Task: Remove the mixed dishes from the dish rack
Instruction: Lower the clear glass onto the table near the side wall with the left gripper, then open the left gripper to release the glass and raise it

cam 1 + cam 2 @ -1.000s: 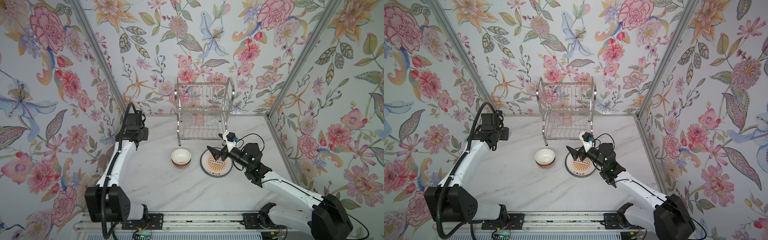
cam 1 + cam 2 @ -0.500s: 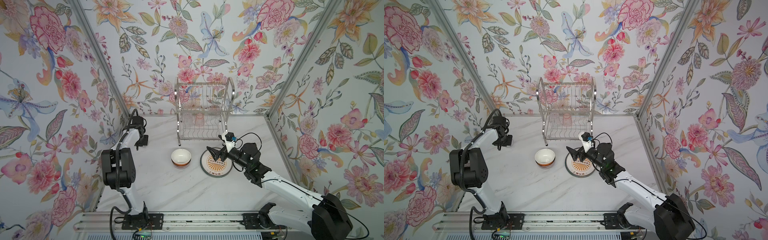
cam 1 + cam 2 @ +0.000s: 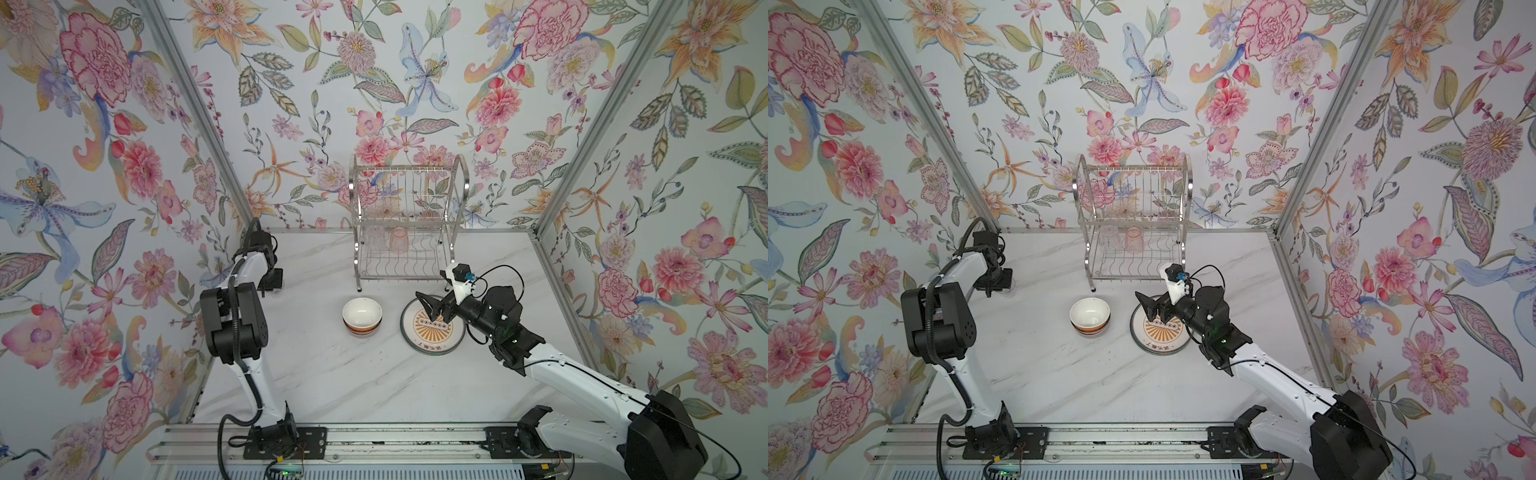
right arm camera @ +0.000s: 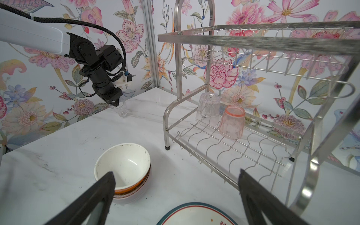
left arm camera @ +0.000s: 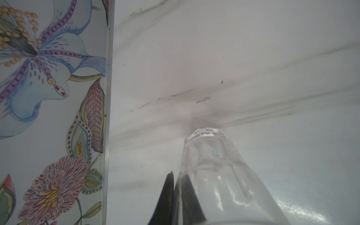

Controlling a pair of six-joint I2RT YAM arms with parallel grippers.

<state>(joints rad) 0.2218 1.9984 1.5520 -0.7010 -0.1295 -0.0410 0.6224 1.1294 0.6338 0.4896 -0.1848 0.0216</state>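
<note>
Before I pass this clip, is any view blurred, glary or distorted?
Left wrist view: the held clear glass goes soft toward the lens, with glare on the table. Right wrist view: the near rail of the dish rack is smeared and its frame bows. Both top views: sharp, evenly lit.

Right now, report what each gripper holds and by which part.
The left gripper pinches a clear glass by its rim wall. The right gripper is open, holding nothing.

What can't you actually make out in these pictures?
- Clear glass: mostly hidden under the left gripper in both top views.
- Plate stack: partly covered by the open right gripper; cut off by the right wrist view's edge; rim lettering too small.
- Bowl stack: lower bowls hidden by nesting.
</note>
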